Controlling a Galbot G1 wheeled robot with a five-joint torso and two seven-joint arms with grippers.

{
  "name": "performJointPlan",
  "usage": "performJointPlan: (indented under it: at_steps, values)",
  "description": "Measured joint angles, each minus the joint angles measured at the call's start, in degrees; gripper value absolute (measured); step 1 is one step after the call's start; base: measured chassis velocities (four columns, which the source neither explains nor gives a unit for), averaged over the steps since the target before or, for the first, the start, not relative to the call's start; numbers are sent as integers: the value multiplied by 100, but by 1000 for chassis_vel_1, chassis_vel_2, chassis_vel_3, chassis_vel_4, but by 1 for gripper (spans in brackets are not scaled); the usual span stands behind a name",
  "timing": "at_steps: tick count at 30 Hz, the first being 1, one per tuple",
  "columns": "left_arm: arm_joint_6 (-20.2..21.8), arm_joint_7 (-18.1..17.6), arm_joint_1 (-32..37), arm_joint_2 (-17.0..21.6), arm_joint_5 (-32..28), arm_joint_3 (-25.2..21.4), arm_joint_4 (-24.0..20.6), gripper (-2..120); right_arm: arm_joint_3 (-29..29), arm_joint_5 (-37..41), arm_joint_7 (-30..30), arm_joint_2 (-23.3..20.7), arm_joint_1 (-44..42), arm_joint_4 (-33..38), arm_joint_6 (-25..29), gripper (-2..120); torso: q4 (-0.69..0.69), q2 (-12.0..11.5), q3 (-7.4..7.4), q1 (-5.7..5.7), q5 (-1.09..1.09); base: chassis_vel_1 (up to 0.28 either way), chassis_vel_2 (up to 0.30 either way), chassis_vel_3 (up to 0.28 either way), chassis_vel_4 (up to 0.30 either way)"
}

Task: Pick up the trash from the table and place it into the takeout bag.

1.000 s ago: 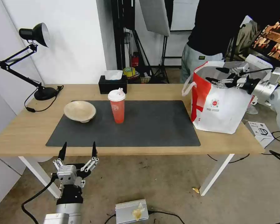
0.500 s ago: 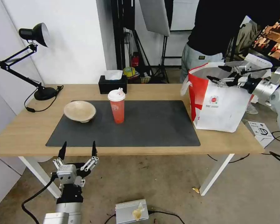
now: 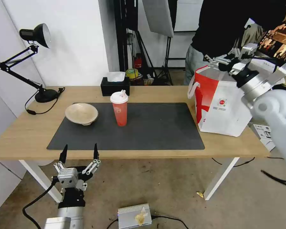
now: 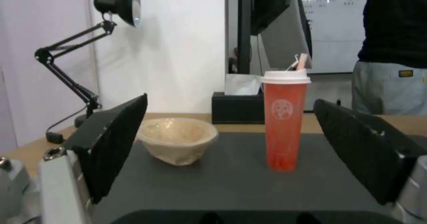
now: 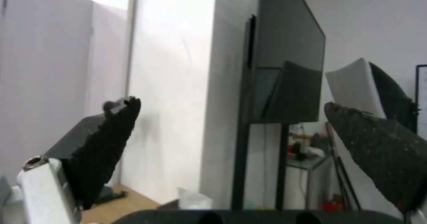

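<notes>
1. Your right gripper (image 3: 224, 57) hung above the open mouth of the takeout bag (image 3: 224, 105), its fingers spread apart and holding nothing.
2. The takeout bag stood upright at the right end of the table (image 3: 22, 140), just off the right edge of the dark grey mat (image 3: 155, 130).
3. The red cup with white lid (image 3: 119, 108) stood upright on the mat, midway between its near and far edges.
4. The shallow beige bowl (image 3: 81, 113) sat at the mat's far left corner, beside the cup but apart from it.
5. Your left gripper (image 3: 78, 153) waited in front of the table's near edge, fingers wide apart and empty.
6. The black tissue box (image 3: 115, 86) rested at the table's far edge.
</notes>
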Motion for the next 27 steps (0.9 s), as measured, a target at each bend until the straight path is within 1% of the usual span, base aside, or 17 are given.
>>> performJointPlan:
  at_steps: [2, 4, 5, 8, 9, 11, 13, 15, 17, 21, 22, 25, 27]
  values:
    - [-2, 0, 18, -3, 1, -14, -29, 100, 61, -58, 276, 21, -530, 459, 207, 100, 0, 0, 0, 0, 0, 0, 0, 0, 0]
    - [-5, -1, 30, -11, 3, -18, -56, 100, 127, -158, 477, 26, -1021, 800, 293, 100, -1, 0, 0, 0, 2, 0, 0, 0, 0]
    - [-5, -1, 30, -11, 3, -18, -56, 100, 127, -158, 477, 26, -1021, 800, 293, 100, -1, 0, 0, 0, 2, 0, 0, 0, 0]
    - [-6, -1, 9, -63, 7, -20, -73, 100, 268, -438, 610, 28, -1835, 1358, 444, 100, -1, 0, -1, -1, 1, 0, 0, 0, 0]
    - [-6, -1, 9, -63, 7, -20, -73, 100, 268, -438, 610, 28, -1835, 1358, 444, 100, -1, 0, -1, -1, 1, 0, 0, 0, 0]
    - [-6, -1, 1, -105, 12, -16, -83, 100, 341, -754, 736, 102, -2434, 1716, 565, 100, -2, 0, 0, 0, 2, 0, 0, 0, 0]
    - [-6, -1, 5, -119, 16, -14, -88, 100, 358, -858, 767, 132, -2600, 1810, 601, 100, -2, 0, 0, 0, 1, 0, 0, 0, 0]
    - [-27, 0, 54, -128, 61, -8, -94, 100, 419, -1247, 812, 239, -3028, 2002, 743, 100, -2, 0, -1, -1, 1, 0, 0, 0, 0]
    - [-51, 0, 71, -124, 81, -10, -94, 100, 428, -1399, 883, 280, -3149, 2059, 806, 100, -2, 1, -1, -1, 1, 0, 0, 0, 0]
    - [-95, 0, 106, -156, 112, -13, -103, 100, 378, -1965, 1452, 420, -3617, 2354, 913, 100, -1, 0, -1, -1, 1, 0, 0, 0, 0]
    - [-95, 0, 106, -156, 112, -13, -103, 100, 378, -1965, 1452, 420, -3617, 2354, 913, 100, -1, 0, -1, -1, 1, 0, 0, 0, 0]
    - [-109, -1, 110, -192, 119, -7, -123, 100, 300, -2454, 1831, 541, -4097, 2532, 915, 100, -1, 0, -1, 0, 1, 0, 0, 0, 0]
    - [-124, -1, 119, -192, 125, -4, -129, 100, 288, -2596, 1904, 573, -4250, 2571, 915, 100, -1, 0, 0, -1, 1, 0, 0, 0, 0]
